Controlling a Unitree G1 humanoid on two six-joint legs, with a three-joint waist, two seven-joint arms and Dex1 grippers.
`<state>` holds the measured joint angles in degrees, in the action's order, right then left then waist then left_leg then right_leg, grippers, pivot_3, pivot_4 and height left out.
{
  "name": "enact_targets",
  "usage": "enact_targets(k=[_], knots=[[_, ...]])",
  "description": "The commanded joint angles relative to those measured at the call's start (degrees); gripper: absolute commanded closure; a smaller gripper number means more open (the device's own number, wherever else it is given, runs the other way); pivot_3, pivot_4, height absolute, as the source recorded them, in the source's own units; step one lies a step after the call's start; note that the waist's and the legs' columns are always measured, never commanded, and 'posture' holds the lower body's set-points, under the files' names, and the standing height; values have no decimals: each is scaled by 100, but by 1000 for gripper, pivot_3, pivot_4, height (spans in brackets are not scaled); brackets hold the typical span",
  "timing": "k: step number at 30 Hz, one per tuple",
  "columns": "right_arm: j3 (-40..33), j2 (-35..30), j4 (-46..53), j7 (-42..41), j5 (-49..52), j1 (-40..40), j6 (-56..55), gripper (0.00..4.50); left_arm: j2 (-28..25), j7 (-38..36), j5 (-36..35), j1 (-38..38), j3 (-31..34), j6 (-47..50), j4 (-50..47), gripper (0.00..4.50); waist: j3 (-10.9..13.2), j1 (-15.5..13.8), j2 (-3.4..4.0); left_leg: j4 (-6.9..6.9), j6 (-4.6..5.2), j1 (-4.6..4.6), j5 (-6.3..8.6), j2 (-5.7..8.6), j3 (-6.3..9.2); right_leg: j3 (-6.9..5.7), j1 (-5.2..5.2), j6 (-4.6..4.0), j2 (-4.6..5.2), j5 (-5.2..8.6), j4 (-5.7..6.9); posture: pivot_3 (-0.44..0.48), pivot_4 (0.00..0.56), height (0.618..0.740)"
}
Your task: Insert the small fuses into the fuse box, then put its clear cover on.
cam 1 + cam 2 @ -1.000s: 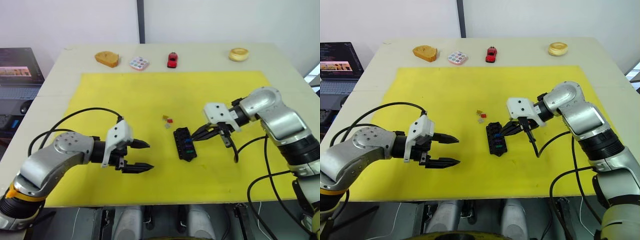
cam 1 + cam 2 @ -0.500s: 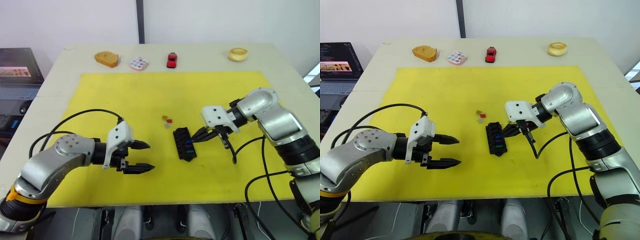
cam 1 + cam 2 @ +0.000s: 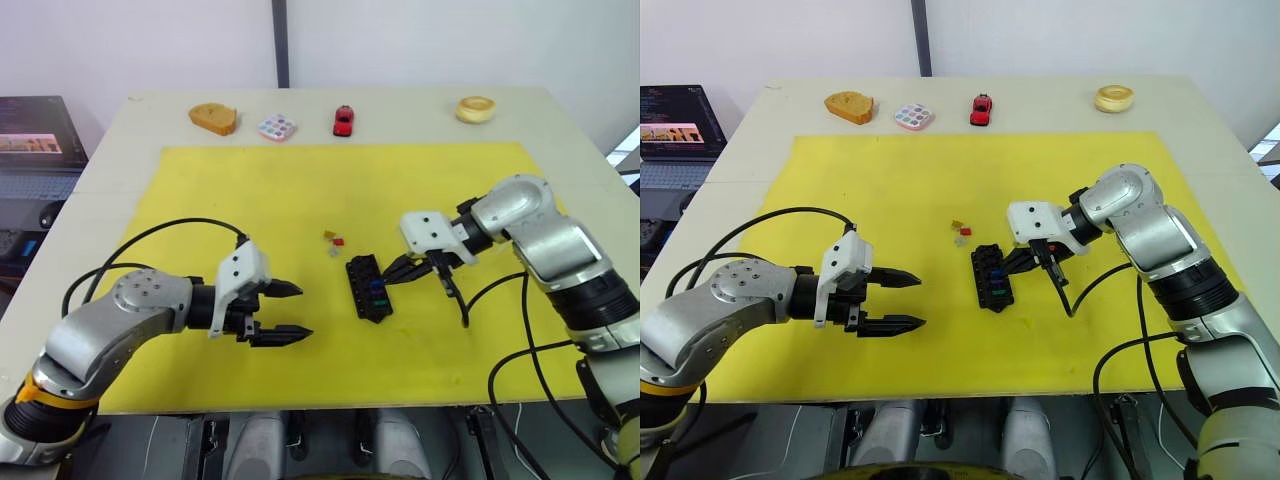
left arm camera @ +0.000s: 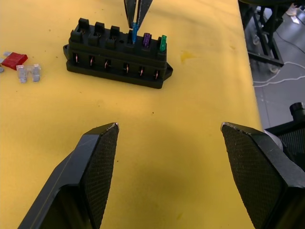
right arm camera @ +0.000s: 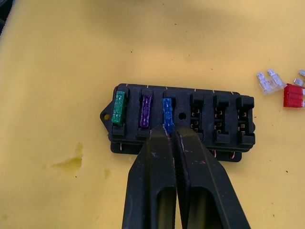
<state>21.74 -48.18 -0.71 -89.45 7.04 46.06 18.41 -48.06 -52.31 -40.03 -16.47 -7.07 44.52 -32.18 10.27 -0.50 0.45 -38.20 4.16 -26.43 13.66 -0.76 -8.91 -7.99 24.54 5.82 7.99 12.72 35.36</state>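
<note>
The black fuse box (image 3: 369,287) lies on the yellow mat (image 3: 250,200), right of centre. Green (image 5: 118,109), purple (image 5: 145,104) and teal-blue (image 5: 167,110) small fuses stand in one row of its slots. My right gripper (image 5: 169,130) is shut, its tips pinching the teal-blue fuse from the box's right side. Tan (image 3: 329,235), red (image 3: 340,241) and grey (image 3: 334,252) fuses lie loose just behind the box. My left gripper (image 3: 304,311) hovers open, holding nothing, a short way left of the box. The clear cover is out of view.
Along the table's far edge sit a tan bread-like piece (image 3: 214,118), a pastel-dotted palette (image 3: 277,127), a red toy car (image 3: 343,119) and a yellowish ring (image 3: 476,108). A laptop (image 3: 35,150) stands off the table's left side. Cables trail from both arms.
My right gripper has held its place over the fuse box, still shut at the teal-blue fuse. The left gripper has stayed in place, still open.
</note>
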Motion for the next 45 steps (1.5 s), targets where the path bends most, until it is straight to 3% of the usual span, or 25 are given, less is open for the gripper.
enact_targets(k=[1,19,35,45], knots=[[6,2,122,2,-127,139,17,4500,25,-6,-55,3,197,-58,-159,904,0,0,0,0,0,0,0,0,0,0,0,0,0,0,0,0,150,740],[142,14,541,41,-310,217,781,4500,179,72,-10,112,131,-84,-195,904,-2,12,-1,-5,1,3,-1,-6,0,2,-1,3,-8,-2,9,0,150,740],[473,25,1412,336,-476,526,2214,4500,387,178,13,227,55,-73,-260,904,-2,23,0,-8,0,3,-1,-8,2,3,0,2,-7,-2,14,0,150,740],[640,-47,1451,364,-500,617,2314,4500,491,240,18,238,8,-54,-261,904,-3,42,-1,-8,1,3,-1,-9,2,3,1,2,-9,-3,15,0,150,740]])
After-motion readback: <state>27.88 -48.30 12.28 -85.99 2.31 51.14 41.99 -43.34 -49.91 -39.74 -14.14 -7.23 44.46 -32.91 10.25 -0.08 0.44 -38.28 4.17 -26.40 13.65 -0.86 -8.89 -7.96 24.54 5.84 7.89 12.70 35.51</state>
